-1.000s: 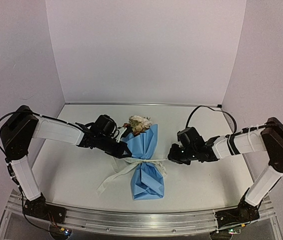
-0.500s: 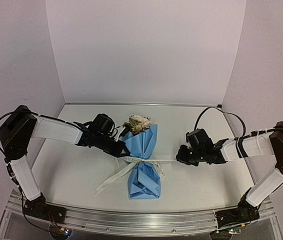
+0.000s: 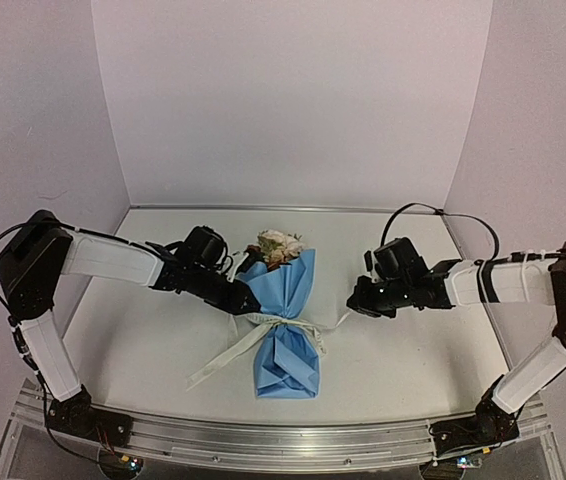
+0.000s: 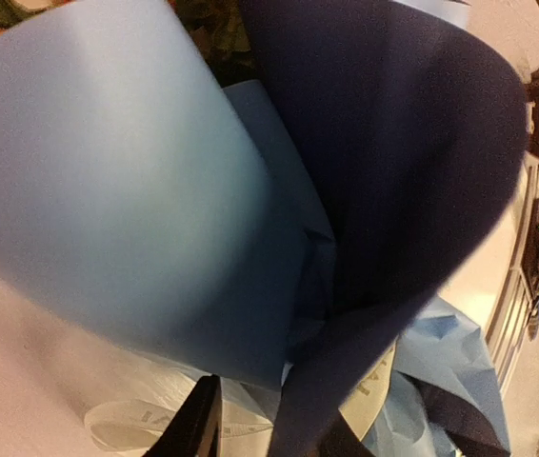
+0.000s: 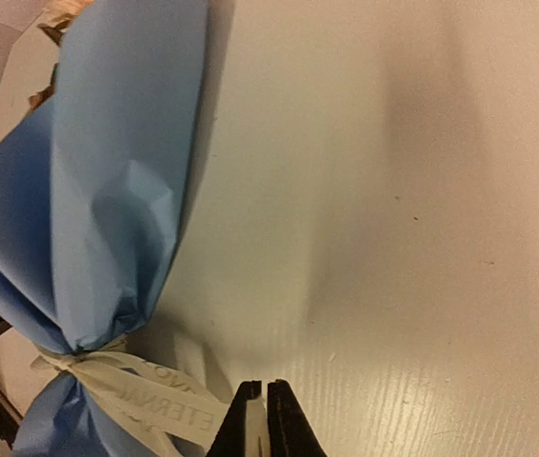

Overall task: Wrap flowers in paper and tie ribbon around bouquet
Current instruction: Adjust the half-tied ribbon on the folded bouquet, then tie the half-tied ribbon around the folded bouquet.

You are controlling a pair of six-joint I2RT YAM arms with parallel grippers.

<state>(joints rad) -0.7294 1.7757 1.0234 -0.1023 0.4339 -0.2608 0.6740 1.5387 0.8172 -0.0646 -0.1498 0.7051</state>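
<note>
Top external view, stock of what's on the bench:

1. Bouquet [image 3: 285, 335]: lies on the table [image 3: 413, 360], mid-field between my two arms. Wide end points away from the bases; pinched waist approx. mid-length.
2. Flowers [image 3: 278, 245]: cream & rust blooms poke out of the far, wide end.
3. Paper [image 3: 291, 285]: light blue, wrapped as a cone round the stems. It flares again below the waist in folded facets.
4. Ribbon [image 3: 225, 352]: cream, tied round the waist. One tail lies loose on the table toward near-left; the other runs right to my R claw.
5. L claw [image 3: 246, 300]: at the bouquet's left flank, just above the waist, up against the paper. L wrist view: fingers [image 4: 196, 428] stand a little apart, narrow gap, w/ the paper's dark-blue face crossing it. A loop of ribbon w/ printed marks sits just beside the finger. Light-blue paper fills most of that view.
6. R claw [image 3: 355, 305]: right of the bouquet, clear of the paper, low over the table. R wrist view: fingers pressed together on the ribbon's end. Lettered ribbon runs from the knot at the waist slackly to the tips.
</note>
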